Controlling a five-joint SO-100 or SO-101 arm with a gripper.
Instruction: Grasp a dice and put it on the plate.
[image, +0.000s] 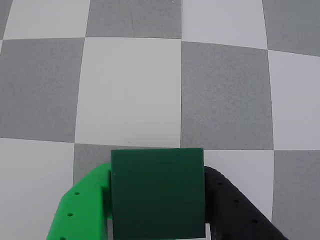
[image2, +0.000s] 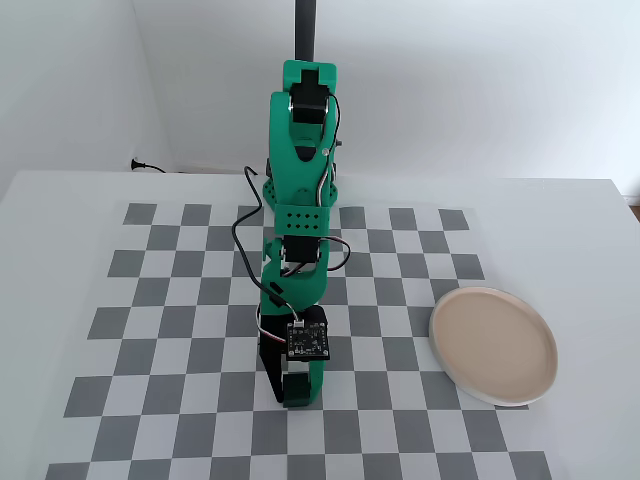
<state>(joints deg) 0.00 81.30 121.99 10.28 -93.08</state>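
Note:
In the wrist view the dark green dice (image: 157, 197) fills the bottom centre. My gripper (image: 157, 171) is shut on it, with the bright green finger (image: 82, 210) on its left face and the black finger (image: 235, 210) on its right. In the fixed view the gripper (image2: 295, 388) points down at the checkerboard's front middle, and the dice (image2: 296, 384) is a dark block between the fingers. Whether it touches the board cannot be told. The plate (image2: 493, 345), beige-pink with a pale rim, lies on the board about three squares to the gripper's left.
The grey and white checkerboard mat (image2: 160, 300) covers the white table. The green arm (image2: 300, 200) rises from its base at the back middle, with a black cable (image2: 240, 235) looping off its right side. A black post (image2: 304, 30) stands behind the arm.

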